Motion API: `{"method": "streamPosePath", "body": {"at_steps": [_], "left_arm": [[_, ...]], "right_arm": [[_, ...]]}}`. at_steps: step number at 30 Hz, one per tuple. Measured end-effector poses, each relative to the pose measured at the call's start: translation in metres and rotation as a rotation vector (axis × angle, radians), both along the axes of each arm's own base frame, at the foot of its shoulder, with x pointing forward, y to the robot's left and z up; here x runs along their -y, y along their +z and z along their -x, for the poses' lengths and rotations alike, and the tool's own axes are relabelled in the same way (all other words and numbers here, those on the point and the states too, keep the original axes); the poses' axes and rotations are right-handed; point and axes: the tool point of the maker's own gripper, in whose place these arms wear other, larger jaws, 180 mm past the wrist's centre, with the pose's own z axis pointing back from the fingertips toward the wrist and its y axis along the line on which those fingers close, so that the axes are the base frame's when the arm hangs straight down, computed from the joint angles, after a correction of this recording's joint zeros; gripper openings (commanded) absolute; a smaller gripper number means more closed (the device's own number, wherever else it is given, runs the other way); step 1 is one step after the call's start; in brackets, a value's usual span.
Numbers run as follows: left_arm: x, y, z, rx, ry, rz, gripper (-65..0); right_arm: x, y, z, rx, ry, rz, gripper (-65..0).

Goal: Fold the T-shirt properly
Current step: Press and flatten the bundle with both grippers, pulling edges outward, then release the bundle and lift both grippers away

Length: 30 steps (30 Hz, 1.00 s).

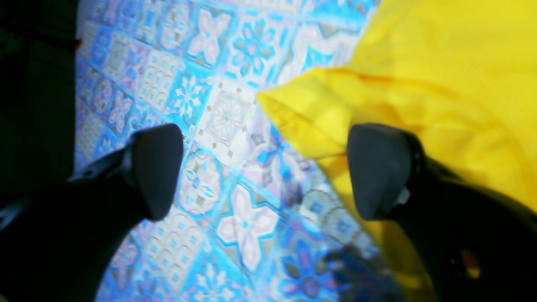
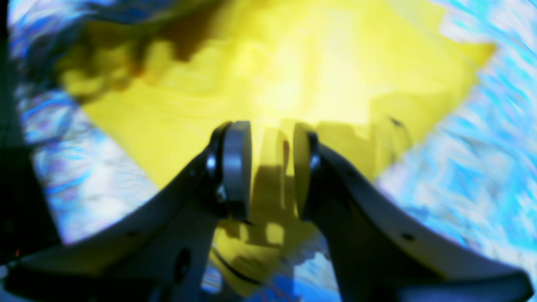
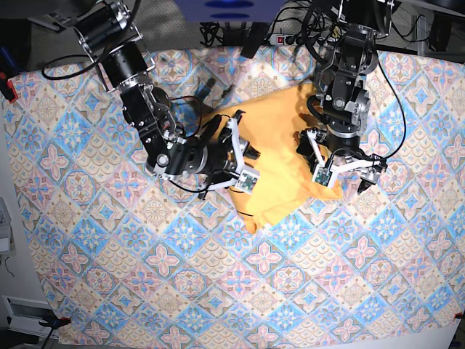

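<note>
Left wrist: T-shirt (image 1: 419,84) edge between spread fingers (image 1: 159,167).

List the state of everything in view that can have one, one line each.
T-shirt: partly folded and bunched, lying on the patterned cloth.
Patterned cloth: spread flat under the T-shirt.
Left hand: open wide, holding nothing, one finger over the T-shirt's edge.
Right hand: partly closed, above the yellow fabric.
</note>
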Motion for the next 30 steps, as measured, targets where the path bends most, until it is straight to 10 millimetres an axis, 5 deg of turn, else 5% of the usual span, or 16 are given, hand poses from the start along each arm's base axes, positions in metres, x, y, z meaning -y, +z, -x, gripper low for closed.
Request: {"method": "streamPosePath", "body": {"at_steps": [5,7,16,23,30], "left_arm": [[0.015,-0.002,0.014,-0.014,0.022,0.162,-5.0],[0.018,-0.013,0.027,-0.06,0.028,0.2,-10.1],[0.04,-0.008,0.052,-0.081,0.033,0.394,-63.9],[0.059,-0.02,0.073,-0.159,0.062,0.589,-65.0],[0.075,-0.026,0.088,-0.213,0.082,0.724,-65.0]], "right_arm": [[0.011,0.003,-0.01,0.004,-0.048,-0.007,-48.5],[0.013,0.002,-0.012,0.0,-0.064,-0.016,-48.6],[0.026,-0.01,-0.022,-0.031,-0.122,-0.034,-56.0],[0.024,0.018,-0.057,0.055,-0.119,-0.047,-59.5],[0.028,0.013,-0.083,0.029,-0.142,-0.022,-59.4]]}}
